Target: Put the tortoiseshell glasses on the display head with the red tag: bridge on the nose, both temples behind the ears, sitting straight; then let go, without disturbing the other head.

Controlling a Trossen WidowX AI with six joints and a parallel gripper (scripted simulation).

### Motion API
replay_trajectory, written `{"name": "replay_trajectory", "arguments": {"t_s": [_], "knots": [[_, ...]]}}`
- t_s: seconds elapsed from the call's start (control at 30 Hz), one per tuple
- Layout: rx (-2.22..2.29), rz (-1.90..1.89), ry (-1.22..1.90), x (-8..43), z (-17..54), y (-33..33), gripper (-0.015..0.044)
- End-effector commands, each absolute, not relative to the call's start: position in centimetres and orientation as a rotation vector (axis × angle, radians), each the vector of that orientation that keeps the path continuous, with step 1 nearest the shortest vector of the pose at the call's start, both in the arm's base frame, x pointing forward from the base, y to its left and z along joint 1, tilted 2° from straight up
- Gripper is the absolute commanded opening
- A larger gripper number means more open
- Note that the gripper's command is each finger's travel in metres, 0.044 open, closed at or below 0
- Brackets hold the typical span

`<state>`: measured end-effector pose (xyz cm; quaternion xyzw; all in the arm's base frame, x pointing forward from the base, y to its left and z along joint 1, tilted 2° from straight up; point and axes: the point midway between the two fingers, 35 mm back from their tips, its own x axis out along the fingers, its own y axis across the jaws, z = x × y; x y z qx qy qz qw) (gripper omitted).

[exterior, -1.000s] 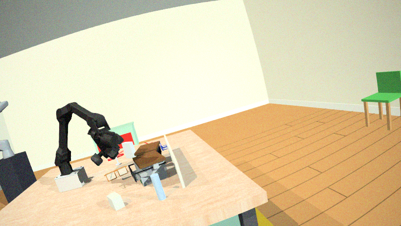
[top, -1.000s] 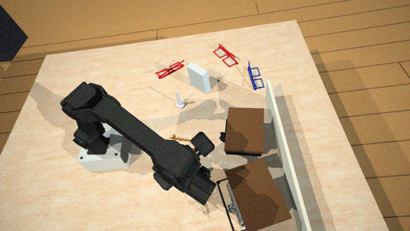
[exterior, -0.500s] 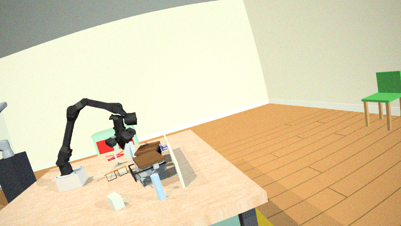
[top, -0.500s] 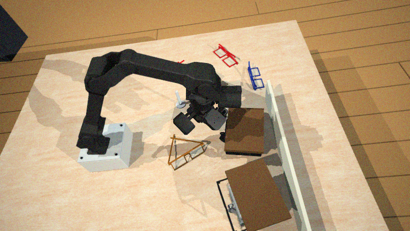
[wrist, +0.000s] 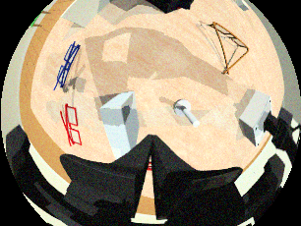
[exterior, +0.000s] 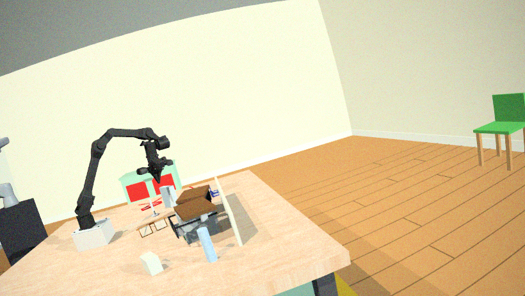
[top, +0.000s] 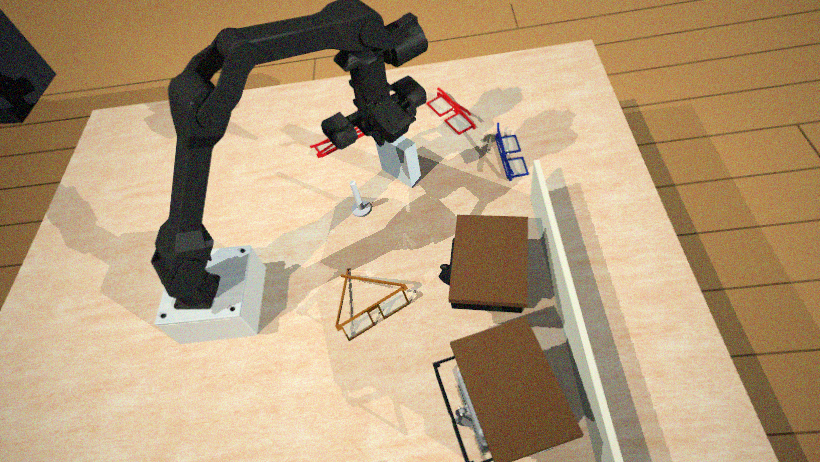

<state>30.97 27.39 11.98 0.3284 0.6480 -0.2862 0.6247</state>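
Note:
The tortoiseshell glasses lie on the table with their temples spread, near the arm's base. My gripper is shut and empty, high above the far part of the table near the pale blue box, well away from the glasses. Two brown-topped display heads stand beside the panel: one head is farther back, the other head is nearer the front, with a black frame at its face side. No red tag can be made out, so I cannot tell which head bears it.
A pale blue box stands below the gripper, beside a small white post. Two red glasses and blue glasses lie at the back. A white panel runs behind the heads. A blue cylinder and pale block stand in front.

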Motion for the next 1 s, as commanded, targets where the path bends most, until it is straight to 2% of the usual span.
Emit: {"name": "replay_trajectory", "arguments": {"t_s": [0.0, 0.97], "knots": [[0.798, -0.697, 1.410, 29.1, 12.7, 30.4, 0.0000], [0.798, -0.697, 1.410, 29.4, 9.4, 30.6, 0.0000]]}}
